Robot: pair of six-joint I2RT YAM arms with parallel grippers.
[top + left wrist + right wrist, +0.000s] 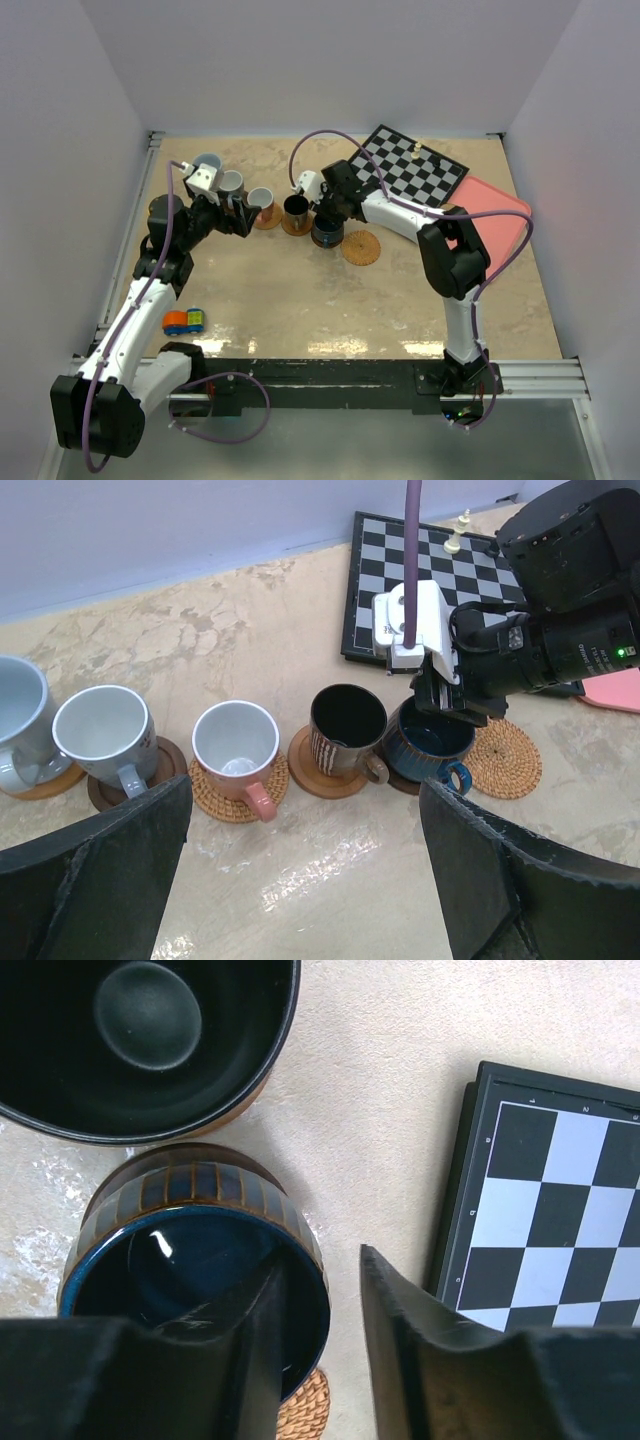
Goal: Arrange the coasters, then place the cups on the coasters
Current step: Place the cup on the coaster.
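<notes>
The right jaws stand parted astride the rim of the dark blue cup (190, 1195), one finger (255, 1360) inside, the other clear outside.

Robot test cell in a lab, from what I get on my feeds. Plain white panels (330, 60) box in a marble-look desk (300, 290) on three sides. My left arm (150, 280) and right arm (455, 260) are bolted to an aluminium rail (530, 375) at the near edge, with purple cables (320, 140) looped loose. Props are a mixed lot: chessboard (410, 170), pink tray (495, 215), toy (183, 321), cups (235, 740) on coasters (505, 755).
</notes>
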